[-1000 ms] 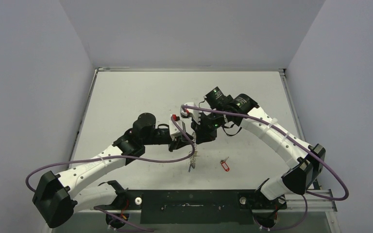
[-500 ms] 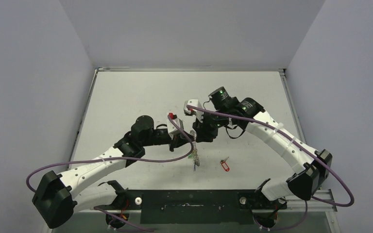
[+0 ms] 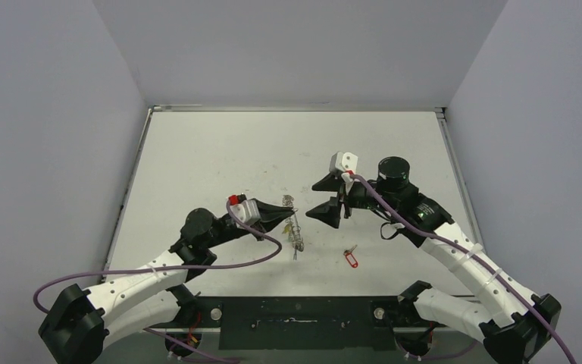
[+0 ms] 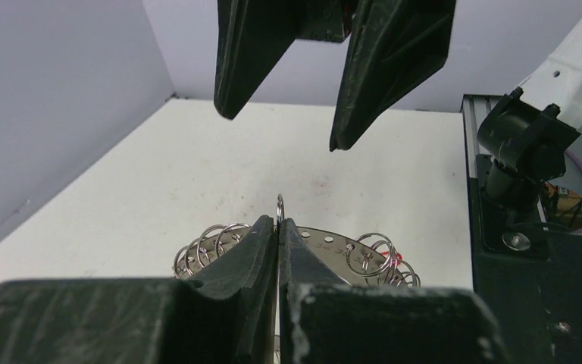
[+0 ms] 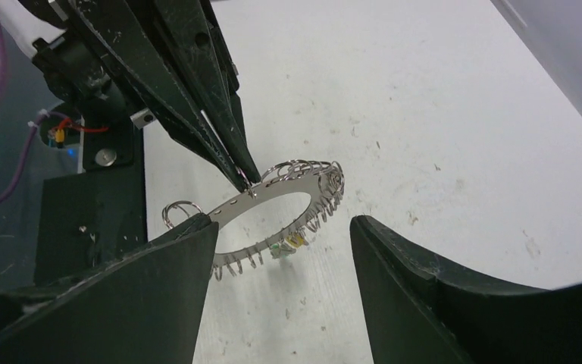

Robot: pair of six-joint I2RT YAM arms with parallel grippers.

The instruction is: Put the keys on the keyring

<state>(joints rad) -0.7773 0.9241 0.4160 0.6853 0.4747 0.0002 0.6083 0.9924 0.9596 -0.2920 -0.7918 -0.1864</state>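
Observation:
The keyring (image 5: 273, 188), a flat grey ring edged with wire loops, hangs tilted well above the table. My left gripper (image 3: 289, 224) is shut on one wire loop at its rim, and the top of that loop (image 4: 280, 206) shows above the closed tips. My right gripper (image 3: 312, 199) stands open just right of the keyring (image 3: 296, 231), touching nothing. A key with a red tag (image 3: 351, 258) lies on the table to the right of the ring. Small green and yellow tags (image 5: 288, 244) hang from the ring's lower edge.
The white table (image 3: 197, 167) has grey walls on three sides. A black base rail (image 3: 295, 312) runs along the near edge, and the right arm's base (image 4: 527, 144) stands on it.
My right gripper has opened, let go of the keyring and moved up. My left gripper has shut on the ring and raised it a little.

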